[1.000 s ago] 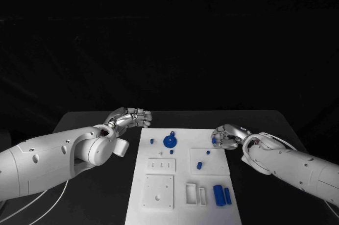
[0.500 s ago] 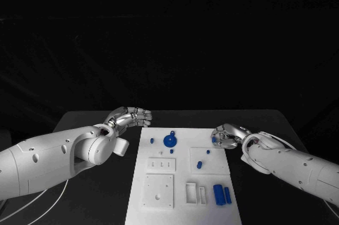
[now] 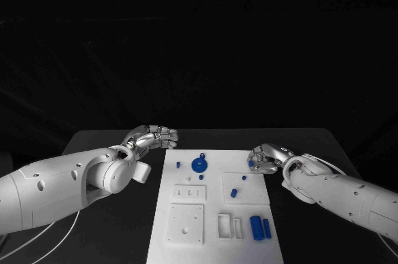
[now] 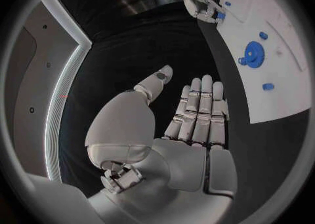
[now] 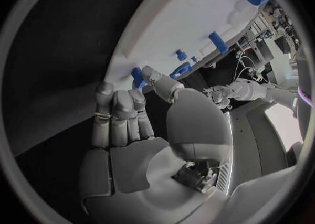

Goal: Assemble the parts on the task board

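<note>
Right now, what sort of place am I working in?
Most likely a robotics test bench: a black table with dark backdrop, a white task board holding small blue parts, and cluttered lab equipment beyond.

The right hand (image 3: pixel 267 159), pinching a small blue part (image 5: pixel 137 75) at the task board's (image 3: pixel 214 241) right edge, sits slightly farther and left than before.

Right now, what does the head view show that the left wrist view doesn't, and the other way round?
Head view alone: the two blue blocks at the near right of the task board, and the white slotted plates. Left wrist view alone: the left hand's open palm, fingers straight and empty. Both: the blue gear, and the right hand at the board's edge pinching a small blue part.
</note>
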Controlling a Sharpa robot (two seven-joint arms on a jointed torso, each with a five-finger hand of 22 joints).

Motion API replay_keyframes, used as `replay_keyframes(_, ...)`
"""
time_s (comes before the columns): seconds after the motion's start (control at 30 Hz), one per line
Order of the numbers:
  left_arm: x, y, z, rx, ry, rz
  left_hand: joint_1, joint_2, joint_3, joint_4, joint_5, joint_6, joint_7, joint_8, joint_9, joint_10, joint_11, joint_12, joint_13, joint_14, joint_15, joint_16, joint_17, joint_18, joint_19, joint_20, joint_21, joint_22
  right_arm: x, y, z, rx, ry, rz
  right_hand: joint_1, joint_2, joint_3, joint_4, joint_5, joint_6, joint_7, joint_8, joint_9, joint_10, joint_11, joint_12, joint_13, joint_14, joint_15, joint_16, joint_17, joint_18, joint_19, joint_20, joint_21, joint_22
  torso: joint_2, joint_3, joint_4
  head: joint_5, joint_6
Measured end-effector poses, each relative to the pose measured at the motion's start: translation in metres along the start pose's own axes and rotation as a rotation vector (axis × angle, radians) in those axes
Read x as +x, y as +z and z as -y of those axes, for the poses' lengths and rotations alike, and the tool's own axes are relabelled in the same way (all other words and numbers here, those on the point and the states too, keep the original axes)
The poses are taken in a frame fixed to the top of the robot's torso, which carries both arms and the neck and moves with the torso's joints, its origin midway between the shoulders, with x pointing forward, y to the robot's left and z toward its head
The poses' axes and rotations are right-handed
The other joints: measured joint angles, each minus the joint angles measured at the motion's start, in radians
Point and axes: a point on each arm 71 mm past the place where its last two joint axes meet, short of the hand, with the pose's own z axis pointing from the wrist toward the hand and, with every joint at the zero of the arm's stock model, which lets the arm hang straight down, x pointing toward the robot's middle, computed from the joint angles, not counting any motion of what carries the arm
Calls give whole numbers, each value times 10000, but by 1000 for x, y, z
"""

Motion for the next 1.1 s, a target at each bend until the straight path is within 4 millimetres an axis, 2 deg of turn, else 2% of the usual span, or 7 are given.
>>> replay_keyframes(0.17, 1, 0, 0, -35, 73, -88, -46, 46, 0, 0, -4, 78, 3, 0, 62, 231, -49, 118, 59, 77, -77, 50, 66, 0, 3, -3, 0, 0, -1, 0, -5, -60, -85, 226, -25, -25, 73, 11, -7, 68, -68, 4, 0, 53, -53, 39, 10, 34, -33, 0, 15, 39, 46, -40, 36, -1, 0, 0, -1, -7, 10)
replay_keyframes(0.37, 3, 0, -1, -155, 276, -281, -327, 78, -111, 111, -74, 443, -113, 125, 177, 855, -307, 481, 211, 638, -379, 585, 328, 92, 440, -282, 242, 8, -4, 0, -12, -125, -180, 485, -25, -26, 154, -13, -7, 82, -82, 36, 0, 107, -106, 40, 23, 0, -71, 1, 26, 45, 66, -33, 36, -1, -3, 0, -12, 1, 29)
replay_keyframes(0.6, 11, 1, -3, -719, 843, -722, -918, -57, -429, 429, -465, 1005, -360, 200, 296, 2059, -930, 1343, 835, 1567, -1057, 2020, 1094, 174, 1450, -881, 1169, 7, -33, 10, -42, -563, -416, 1076, -38, -40, 187, -35, -7, 127, -127, 42, 0, 114, -106, 76, 22, 32, -106, 1, 36, 50, 98, -64, 36, -1, -31, -5, -16, -28, 109)
replay_keyframes(0.67, 15, 3, -3, -1022, 1121, -924, -1056, -144, -556, 556, -526, 1133, -488, 200, 318, 2542, -1129, 1862, 1174, 1983, -1372, 2682, 1426, 199, 1903, -1110, 1649, 6, -38, 13, -54, -709, -466, 1186, 2, -105, 210, -12, -7, 131, -131, 44, 0, 170, -113, 77, 22, 34, -108, 1, 36, 52, 98, -64, 58, -2, -44, -5, -21, -34, 125)
replay_keyframes(0.77, 23, 7, -1, -1460, 1573, -1234, -1437, -244, -754, 792, -526, 1236, -591, 191, 334, 2791, -1325, 2494, 1623, 2257, -1647, 3369, 1763, 234, 2210, -1383, 2178, 6, -42, 16, -69, -857, -559, 1280, 2, -105, 237, -38, -7, 132, -131, 46, 0, 182, -102, 76, 22, 35, -109, 1, 45, 52, 101, -66, 72, -2, -76, -6, -33, -38, 154)
replay_keyframes(0.9, 34, 17, 5, -1874, 2232, -1566, -1693, -475, -796, 1144, -526, 1230, -669, 46, 335, 2934, -1431, 3358, 2242, 2523, -1923, 4137, 2095, 211, 2494, -1661, 2807, 5, -45, 20, -88, -993, -659, 1333, 2, -105, 237, -39, -7, 132, -131, 53, 0, 182, -102, 76, 21, 36, -109, 1, 45, 52, 134, -100, 72, -2, -131, -11, -41, -31, 177)
replay_keyframes(1.1, 51, 29, 6, -2402, 2825, -1830, -1821, -603, -644, 1456, -580, 1069, -675, -212, 307, 2717, -1418, 4120, 2842, 2518, -2128, 4611, 2232, 295, 2612, -1714, 3296, 4, -39, 25, -117, -1184, -705, 1315, 3, -105, 264, -66, -7, 131, -130, 53, 0, 182, -101, 76, 21, 36, -108, 1, 54, 52, 134, -99, 72, -2, -228, -30, -40, -7, 197)
